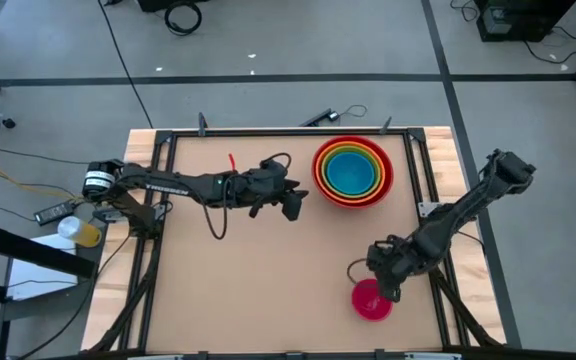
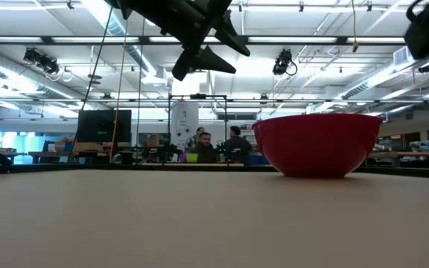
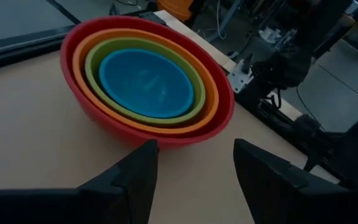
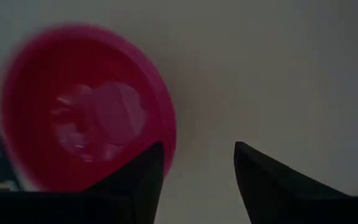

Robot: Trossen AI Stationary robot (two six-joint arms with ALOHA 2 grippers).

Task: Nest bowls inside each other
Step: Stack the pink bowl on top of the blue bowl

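Observation:
Red, orange, yellow-green and blue bowls sit nested as one stack (image 1: 352,170) at the table's far right, the red bowl's base (image 2: 319,143) on the table; the left wrist view looks into the stack (image 3: 148,81). My left gripper (image 1: 293,203) hovers open just left of the stack, high above the table (image 2: 207,59), its fingers (image 3: 148,177) empty. The small magenta-pink bowl (image 1: 372,300) rests upright near the front right edge. My right gripper (image 1: 386,285) points down over that bowl's far rim (image 4: 160,124) and is open and empty.
A black frame rail (image 1: 268,132) runs round the tabletop; a small red object (image 1: 232,160) is on my left arm. A yellow bottle (image 1: 86,232) lies off the table's left side. People sit in the room behind (image 2: 218,145). Bare tabletop (image 1: 248,290) spans the middle and near left.

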